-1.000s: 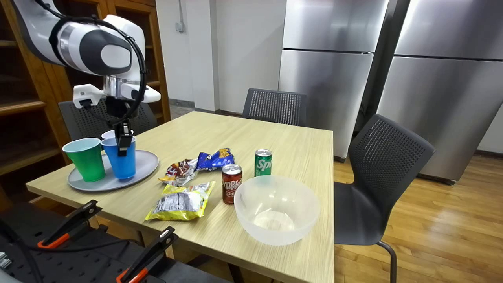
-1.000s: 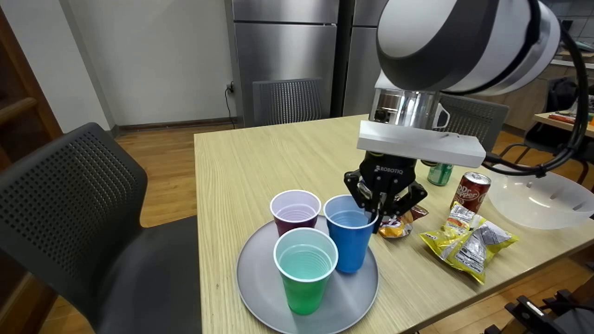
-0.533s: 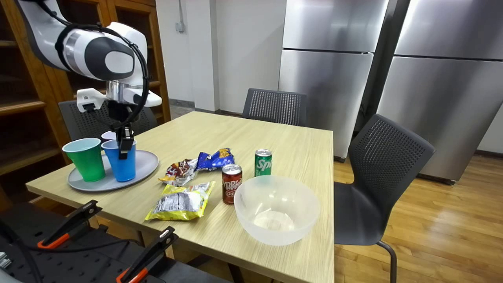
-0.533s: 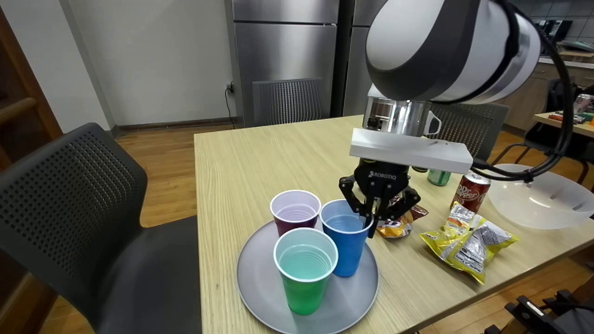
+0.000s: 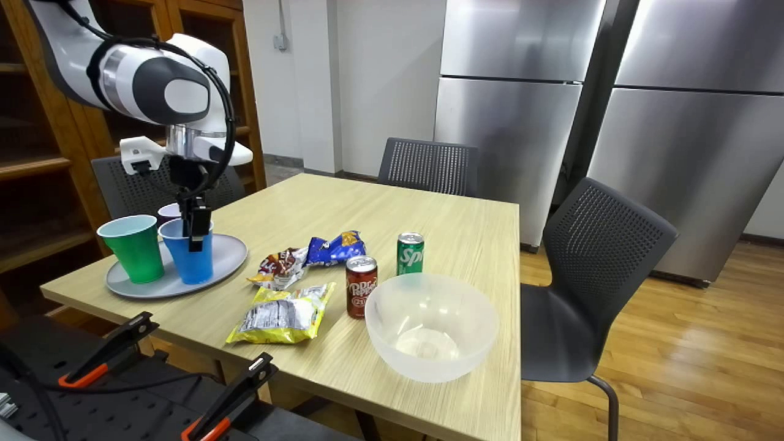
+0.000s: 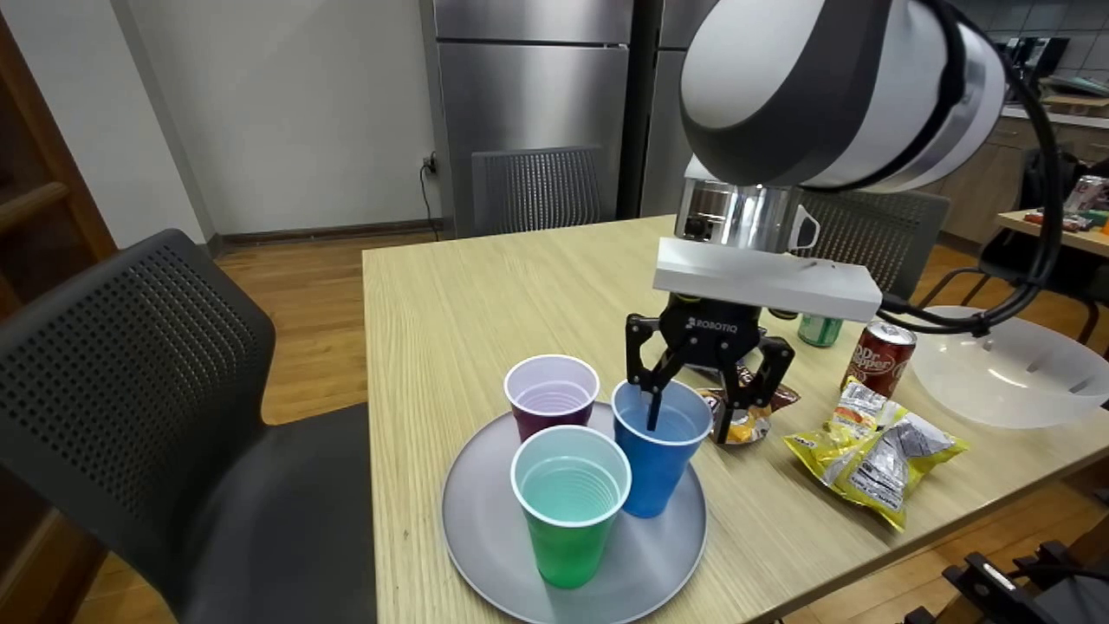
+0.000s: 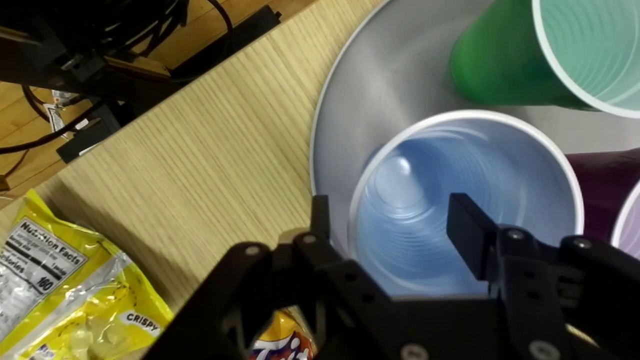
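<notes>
A blue cup [image 6: 650,477] stands on a grey plate [image 6: 485,520], seen in both exterior views. My gripper [image 6: 688,426] is open at its rim: one finger reaches inside the cup, the other is outside. In the wrist view, the cup's near wall lies between the spread fingers [image 7: 467,235], with a gap on each side. A green cup [image 5: 138,257] and a purple cup [image 6: 537,419] share the plate. The wrist view shows the green cup [image 7: 500,65] at upper right and part of the purple cup [image 7: 595,185] at the right edge.
On the table lie a yellow snack bag [image 5: 282,313], a brown one [image 5: 282,268] and a blue one [image 5: 337,248]. Beyond stand a Dr Pepper can [image 5: 361,288], a Sprite can [image 5: 410,252] and a frosted bowl [image 5: 432,331]. Chairs [image 6: 147,416] surround the table.
A second ago the fingers were pinched on the blue cup's rim. Gripper and cup moved slightly down, then the fingers spread apart and let go; the cup shifted a little.
</notes>
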You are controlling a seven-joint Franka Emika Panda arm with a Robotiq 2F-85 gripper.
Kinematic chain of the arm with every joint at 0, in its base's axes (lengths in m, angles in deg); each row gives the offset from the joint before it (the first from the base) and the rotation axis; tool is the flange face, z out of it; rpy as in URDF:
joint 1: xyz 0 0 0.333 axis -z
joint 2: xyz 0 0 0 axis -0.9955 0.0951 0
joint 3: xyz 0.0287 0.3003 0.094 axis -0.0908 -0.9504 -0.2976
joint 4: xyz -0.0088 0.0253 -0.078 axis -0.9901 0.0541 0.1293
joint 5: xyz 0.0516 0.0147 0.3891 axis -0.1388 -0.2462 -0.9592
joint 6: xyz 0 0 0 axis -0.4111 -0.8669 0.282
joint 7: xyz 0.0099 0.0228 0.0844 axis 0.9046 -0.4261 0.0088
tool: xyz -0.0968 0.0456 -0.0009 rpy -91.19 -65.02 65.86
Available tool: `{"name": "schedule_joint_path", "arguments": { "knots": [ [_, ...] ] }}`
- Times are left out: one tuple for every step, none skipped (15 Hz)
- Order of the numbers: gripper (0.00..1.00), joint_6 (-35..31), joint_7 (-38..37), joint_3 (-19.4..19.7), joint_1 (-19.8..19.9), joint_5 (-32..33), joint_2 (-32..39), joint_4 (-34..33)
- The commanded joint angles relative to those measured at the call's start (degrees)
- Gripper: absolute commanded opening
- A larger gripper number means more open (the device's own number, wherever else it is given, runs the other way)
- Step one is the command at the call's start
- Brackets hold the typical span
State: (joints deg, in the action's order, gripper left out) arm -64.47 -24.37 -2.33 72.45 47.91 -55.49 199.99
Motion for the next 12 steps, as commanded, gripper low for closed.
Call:
{"name": "schedule_joint_path", "arguments": {
  "knots": [
    [0.96,0.46,2.37,-0.46,0.26,-1.63,-3.26,1.56],
    [0.99,0.61,2.69,-0.5,0.44,-1.84,-4.02,1.89],
    [1.0,1.35,2.95,-0.47,0.51,-1.7,-4.62,2.0],
    [1.0,2.4,3.72,-0.69,0.91,-2.23,-5.48,2.21],
    [1.0,3.07,3.65,-0.42,0.85,-1.91,-6.24,2.45],
    [1.0,3.5,4.24,-0.42,1.06,-2.12,-7.3,2.95],
    [1.0,3.92,4.0,-0.11,1.0,-1.78,-8.34,3.5],
    [1.0,4.3,4.32,-0.01,1.16,-1.9,-9.52,4.18],
    [1.0,4.38,4.59,0.1,1.29,-2.08,-10.64,4.86],
    [1.0,4.78,4.91,0.29,1.47,-2.09,-11.79,5.49],
    [1.0,4.92,5.01,0.48,1.65,-2.1,-12.88,6.06],
    [1.0,5.45,5.27,0.78,1.91,-1.78,-14.03,6.58]
  ]
}}
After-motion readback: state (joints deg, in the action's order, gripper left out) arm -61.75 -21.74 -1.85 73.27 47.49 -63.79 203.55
